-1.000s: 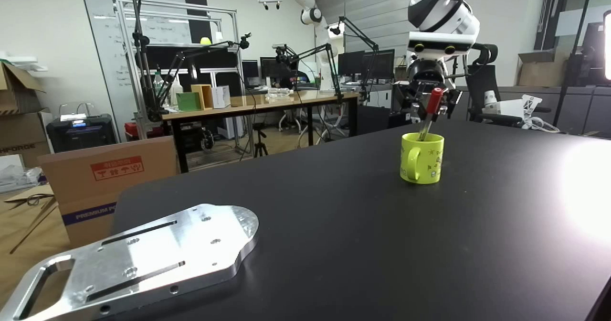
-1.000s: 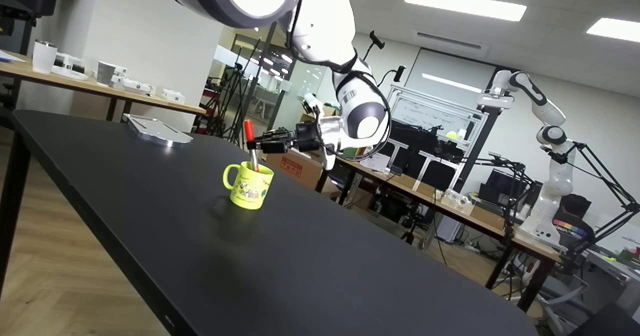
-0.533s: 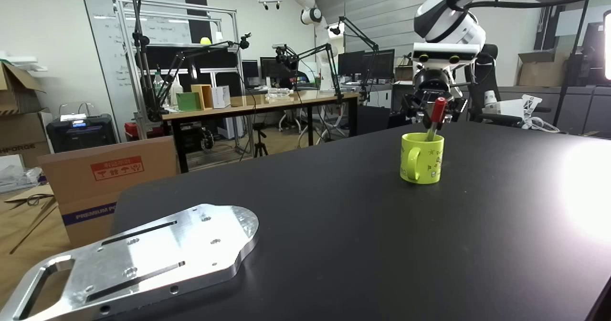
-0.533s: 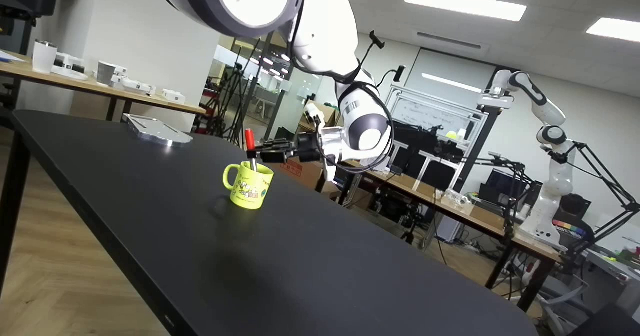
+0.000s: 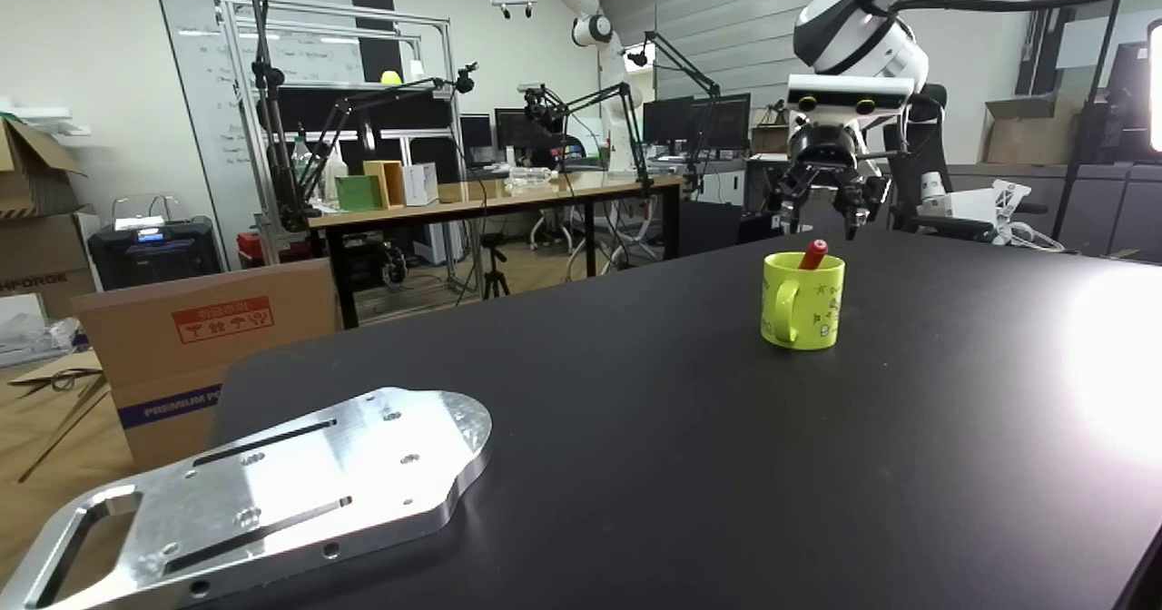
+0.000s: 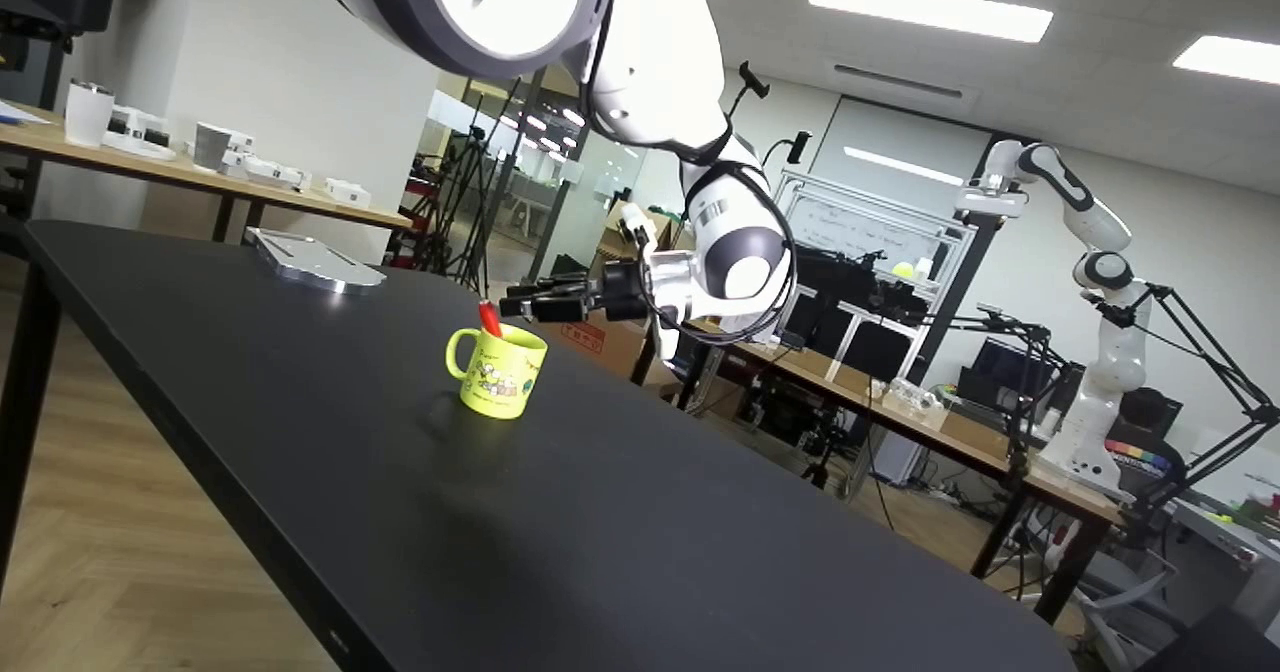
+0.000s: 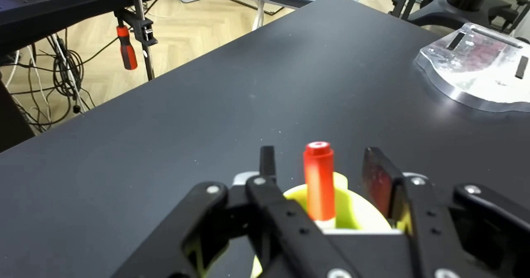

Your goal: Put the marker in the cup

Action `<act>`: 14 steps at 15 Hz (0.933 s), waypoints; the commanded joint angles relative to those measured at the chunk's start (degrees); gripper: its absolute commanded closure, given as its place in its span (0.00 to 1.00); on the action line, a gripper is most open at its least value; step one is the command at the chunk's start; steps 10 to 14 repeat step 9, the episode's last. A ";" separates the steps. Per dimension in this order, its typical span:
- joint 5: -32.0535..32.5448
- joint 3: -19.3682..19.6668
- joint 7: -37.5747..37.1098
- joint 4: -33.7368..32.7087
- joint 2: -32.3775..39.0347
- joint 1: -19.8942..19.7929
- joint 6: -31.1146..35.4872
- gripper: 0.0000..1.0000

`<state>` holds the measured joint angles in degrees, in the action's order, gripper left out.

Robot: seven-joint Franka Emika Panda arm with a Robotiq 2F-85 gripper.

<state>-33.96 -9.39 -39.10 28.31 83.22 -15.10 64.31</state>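
The yellow-green cup point(image 5: 802, 306) stands upright on the black table, also in an exterior view point(image 6: 503, 377). The marker stands inside it, leaning, with its red cap end point(image 5: 813, 254) above the rim; its lower part is hidden. It also shows in an exterior view point(image 6: 490, 318). In the wrist view the marker's red cap point(image 7: 319, 183) rises from the cup point(image 7: 360, 209), whose near part is hidden by the gripper. My gripper point(image 7: 319, 156) is open, its fingers apart on either side of the marker without touching. In an exterior view the gripper point(image 5: 822, 220) is just above the cup.
A flat silver metal plate point(image 5: 345, 474) lies on the black table point(image 5: 672, 465), away from the cup. It also shows in the wrist view point(image 7: 476, 71). A cardboard box point(image 5: 218, 347) stands on the floor beside the table edge. A side table point(image 6: 180, 172) holds small items.
The gripper has opened and let go of the marker. The marker has dropped lower into the cup and leans against its rim. The arm has shifted slightly back; the cup has not moved.
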 commanded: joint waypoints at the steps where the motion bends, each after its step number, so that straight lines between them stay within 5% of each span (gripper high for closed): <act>1: -0.70 -1.66 -2.38 -3.76 0.63 -0.29 -1.90 0.11; 4: -0.56 -2.58 -2.49 -4.32 -0.26 -0.39 -4.43 0.00; 14: 0.12 -2.52 -0.71 -5.21 0.51 -0.10 -5.49 0.00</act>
